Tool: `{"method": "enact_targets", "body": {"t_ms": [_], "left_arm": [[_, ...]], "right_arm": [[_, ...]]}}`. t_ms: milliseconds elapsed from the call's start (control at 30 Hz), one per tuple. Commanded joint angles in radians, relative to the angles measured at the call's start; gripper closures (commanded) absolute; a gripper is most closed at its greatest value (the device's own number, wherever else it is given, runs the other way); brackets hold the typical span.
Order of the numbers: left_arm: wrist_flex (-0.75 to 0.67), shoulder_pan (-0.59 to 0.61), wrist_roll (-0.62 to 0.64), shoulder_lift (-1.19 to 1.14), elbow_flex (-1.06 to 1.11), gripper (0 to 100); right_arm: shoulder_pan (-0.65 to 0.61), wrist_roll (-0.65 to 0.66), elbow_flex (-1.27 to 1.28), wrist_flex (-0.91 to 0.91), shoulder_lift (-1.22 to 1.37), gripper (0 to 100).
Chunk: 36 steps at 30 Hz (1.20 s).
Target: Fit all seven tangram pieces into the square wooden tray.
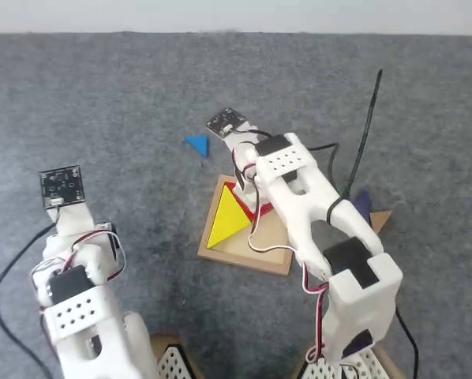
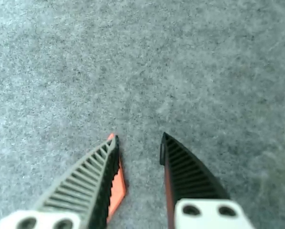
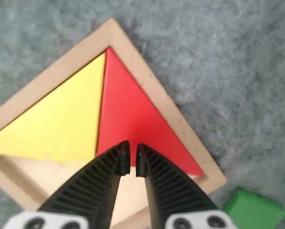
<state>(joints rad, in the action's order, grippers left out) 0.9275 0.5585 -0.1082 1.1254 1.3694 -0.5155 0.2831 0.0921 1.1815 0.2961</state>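
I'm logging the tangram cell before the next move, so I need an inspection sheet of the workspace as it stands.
Surface: grey felt-like mat.
Job's things: wooden tray holds yellow triangle and red triangle side by side; blue triangle on the mat beyond it; green piece near a tray corner; purple piece partly behind the right arm.
Clutter: nothing seen.
Grippers: left gripper part open over the mat, an orange-red piece by its left finger; right gripper nearly shut above the red triangle.
Cables: black cable arcs beside the right arm; wires run along both arms.
Surroundings: pale wall past the mat.
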Motion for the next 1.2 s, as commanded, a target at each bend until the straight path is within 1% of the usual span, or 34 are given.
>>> {"method": "enact_targets", "body": {"t_ms": [0,133,267,400,533,600,667,733,800,900,1033,1167], "left_arm": [[-0.002,0.0,-0.002,0.032,-0.008,86],[0.0,0.0,-0.005,0.032,-0.008,86],[-0.002,0.002,-0.008,0.032,-0.01,86],[0.0,0.0,-0.008,0.028,-0.007,86],[0.002,-0.002,-0.037,0.026,-0.002,86],[0.002,-0.002,-0.041,0.028,0.004,86],[0.002,-0.005,-0.041,0.031,0.008,86],[0.002,-0.006,-0.041,0.031,0.008,86],[0.002,-0.006,-0.041,0.031,0.01,86],[0.002,-0.006,-0.041,0.031,0.01,86],[0.002,-0.003,-0.041,0.031,0.012,86],[0.003,-0.003,-0.041,0.028,0.015,86]], "right_arm": [[0.056,-0.008,-0.1,0.125,-0.148,96.1],[0.113,0.0,-0.095,0.209,-0.351,96.0],[0.163,0.117,-0.025,0.271,-0.496,95.7],[0.277,0.146,0.109,0.288,-0.562,95.7],[0.403,0.315,0.324,0.262,-0.65,95.5],[0.46,0.354,0.44,0.191,-0.71,92.0],[0.501,0.373,0.535,0.105,-0.748,84.4],[0.515,0.404,0.595,0.036,-0.756,77.9],[0.513,0.396,0.614,-0.01,-0.742,76.8],[0.496,0.331,0.606,-0.093,-0.687,76.8],[0.495,0.321,0.589,-0.214,-0.558,76.6],[0.492,0.293,0.522,-0.214,-0.45,76.8]]}}
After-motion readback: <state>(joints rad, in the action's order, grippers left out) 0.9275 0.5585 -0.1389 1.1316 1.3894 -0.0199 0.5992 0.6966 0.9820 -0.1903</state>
